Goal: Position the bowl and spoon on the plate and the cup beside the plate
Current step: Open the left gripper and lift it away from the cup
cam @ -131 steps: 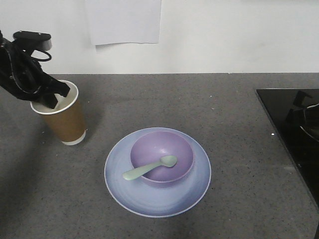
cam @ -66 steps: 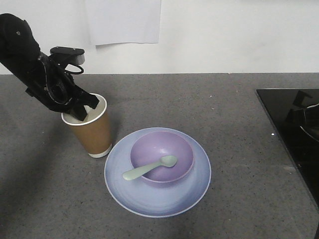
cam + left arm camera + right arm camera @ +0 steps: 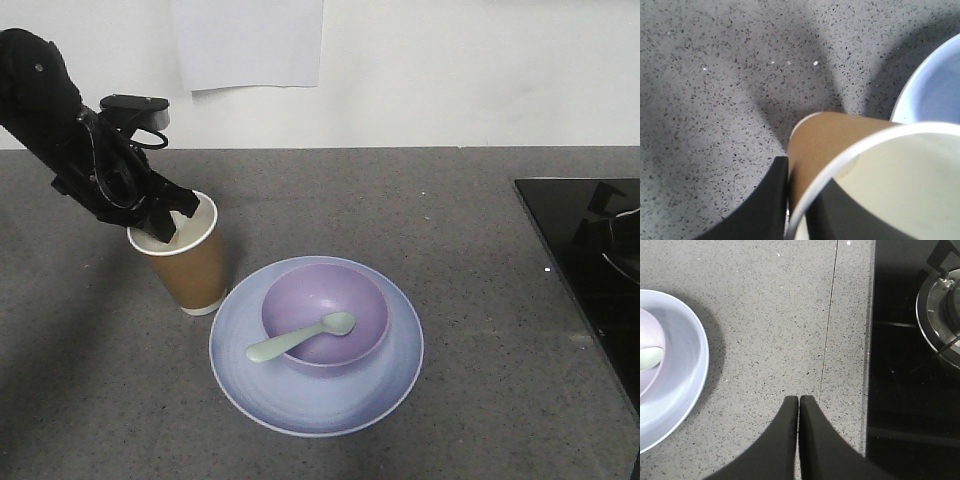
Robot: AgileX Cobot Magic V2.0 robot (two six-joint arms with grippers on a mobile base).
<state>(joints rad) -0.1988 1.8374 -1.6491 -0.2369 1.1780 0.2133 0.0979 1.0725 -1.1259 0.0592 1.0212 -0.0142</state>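
The left gripper (image 3: 165, 222) pinches the cup (image 3: 185, 265) rim, jaws around its wall. The cup sits just beside the plate (image 3: 395, 375). Next: let go. Right jaws are pressed together.

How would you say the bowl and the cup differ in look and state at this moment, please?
The bowl is lavender, wide and low; the cup is brown paper, tall and narrow with a white rim. The bowl sits on the plate; the cup stands on the counter beside it. The bowl holds the spoon and is untouched; the cup's rim is pinched by the left gripper. Both stand upright, open side up.
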